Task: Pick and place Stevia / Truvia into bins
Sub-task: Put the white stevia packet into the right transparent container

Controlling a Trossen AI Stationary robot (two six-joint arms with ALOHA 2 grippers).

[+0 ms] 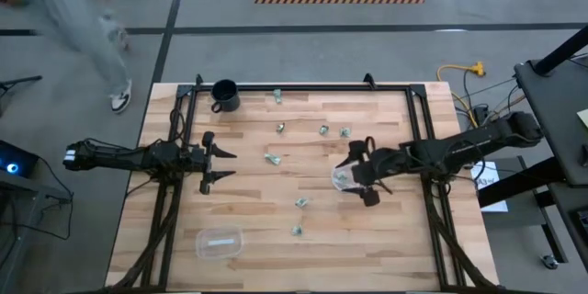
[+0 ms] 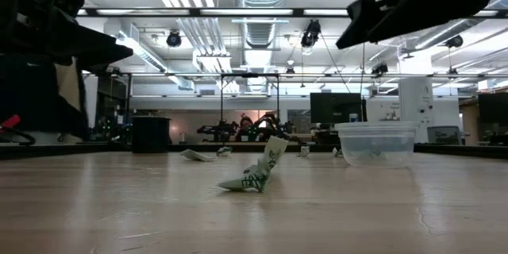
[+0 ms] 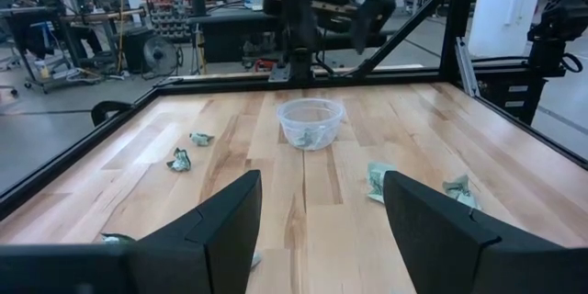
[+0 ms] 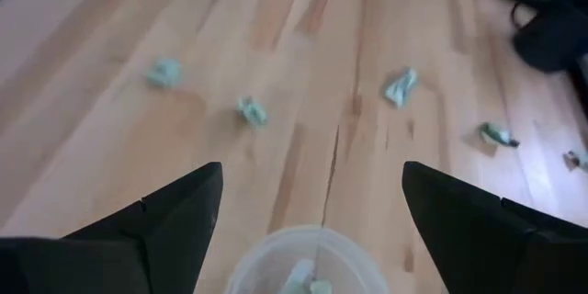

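Seven or so crumpled green-and-white paper packets scattered mid-tabletop from above; right claw spread wide over round clear plastic bowl, left claw parted, empty. Right wrist: packet already in bowl (release looks done). Lift clear, then aim squarely at nearest packet.

No legible text, label or brand is found. Dark print is seen on the nearest packet, but it cannot be read.
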